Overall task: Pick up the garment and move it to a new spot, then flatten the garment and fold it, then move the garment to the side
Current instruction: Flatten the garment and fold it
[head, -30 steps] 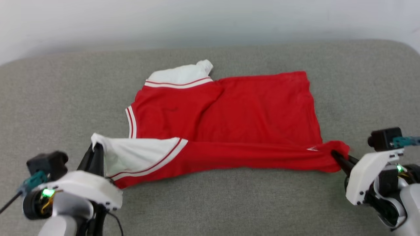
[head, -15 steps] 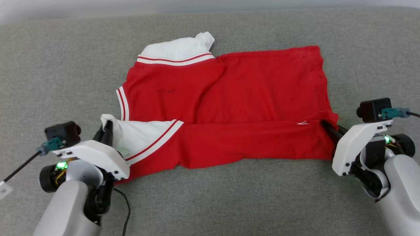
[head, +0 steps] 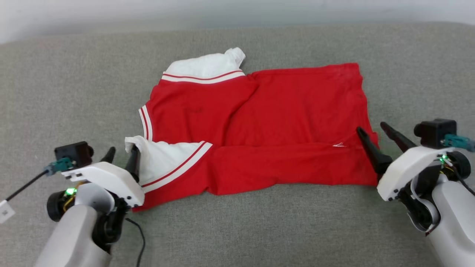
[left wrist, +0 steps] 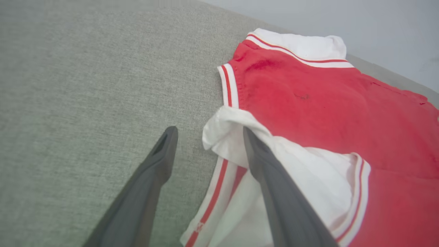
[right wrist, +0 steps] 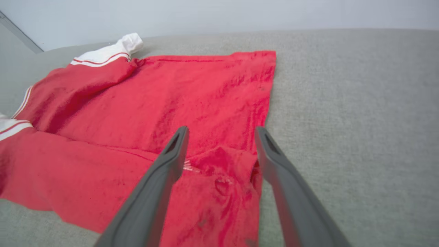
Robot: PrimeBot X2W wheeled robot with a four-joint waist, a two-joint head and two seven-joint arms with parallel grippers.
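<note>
Both grippers have just released: left gripper (head: 122,150) and right gripper (head: 371,127) stand wide, holding nothing. Garment (head: 256,126) lies on the grey cushion (head: 74,92), white sleeve against left's inner finger, hem corner between right's fingers. Near-edge fold looks placed.

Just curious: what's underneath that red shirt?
A grey upholstered surface shows all around the red jersey, so it lies on that. Its near edge is folded over itself. Anything else beneath is hidden.
</note>
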